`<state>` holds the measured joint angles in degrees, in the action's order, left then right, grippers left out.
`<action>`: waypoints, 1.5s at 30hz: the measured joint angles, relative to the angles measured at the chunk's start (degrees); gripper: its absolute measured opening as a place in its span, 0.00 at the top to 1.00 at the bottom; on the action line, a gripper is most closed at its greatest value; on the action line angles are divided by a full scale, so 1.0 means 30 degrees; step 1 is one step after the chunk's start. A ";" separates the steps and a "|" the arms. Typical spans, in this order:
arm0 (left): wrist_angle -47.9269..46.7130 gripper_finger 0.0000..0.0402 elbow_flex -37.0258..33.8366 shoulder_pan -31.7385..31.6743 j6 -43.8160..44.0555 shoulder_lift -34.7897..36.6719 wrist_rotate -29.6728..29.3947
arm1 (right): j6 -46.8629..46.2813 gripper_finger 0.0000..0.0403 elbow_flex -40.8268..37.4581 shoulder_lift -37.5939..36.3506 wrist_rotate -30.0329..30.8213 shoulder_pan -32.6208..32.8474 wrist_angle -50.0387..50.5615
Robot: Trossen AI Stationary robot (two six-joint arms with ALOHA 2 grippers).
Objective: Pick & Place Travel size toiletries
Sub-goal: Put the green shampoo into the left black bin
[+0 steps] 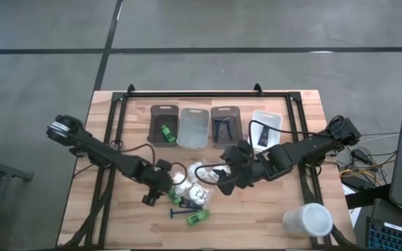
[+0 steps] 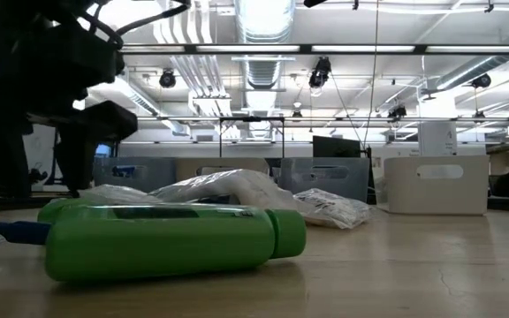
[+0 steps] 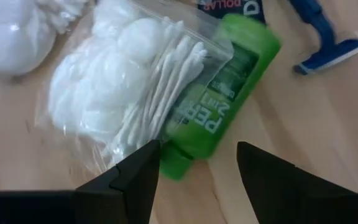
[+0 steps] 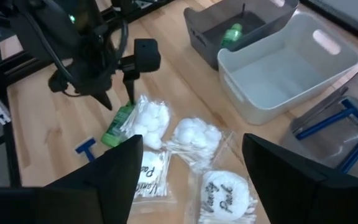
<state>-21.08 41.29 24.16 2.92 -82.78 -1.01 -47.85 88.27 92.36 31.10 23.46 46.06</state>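
Observation:
The toiletries lie in a heap at the table's middle. There are white clear-wrapped packets [image 1: 192, 183], a green mini bottle [image 3: 229, 87] lying on its side, a second green bottle [image 1: 197, 217] and a blue razor [image 1: 180, 213]. My left gripper [image 3: 197, 165] is open and points down, with a finger on either side of the first bottle's cap end [image 3: 178, 163]; I cannot tell whether it touches. My right gripper [image 4: 191, 168] hovers open well above the packets [image 4: 194, 134], with nothing between its fingers.
Several bins stand in a row at the back. A dark grey one [image 1: 164, 124] holds a green bottle [image 1: 167, 132], beside it are a clear one [image 1: 193, 127], a dark one [image 1: 225, 125] with razors, and a white one [image 1: 265, 129]. A large white cup [image 1: 307, 220] lies near the front right.

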 joint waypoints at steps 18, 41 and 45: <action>0.0071 0.46 0.1802 0.0156 -0.0350 -0.2827 0.0666 | 0.0008 0.43 -0.0136 0.0000 -0.0530 0.0007 0.0097; 0.0895 0.46 0.1774 0.1639 -0.4416 -0.2827 -0.2144 | -0.0066 0.32 -0.0262 0.0000 -0.0528 0.0007 0.0138; 0.0895 0.46 0.1774 0.1661 -0.4768 -0.2827 -0.2144 | -0.0066 0.29 -0.0277 0.0000 -0.0528 0.0007 0.0131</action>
<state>-18.39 46.61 29.15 -11.38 -91.26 -7.44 -48.05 87.44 92.36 29.52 23.48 46.46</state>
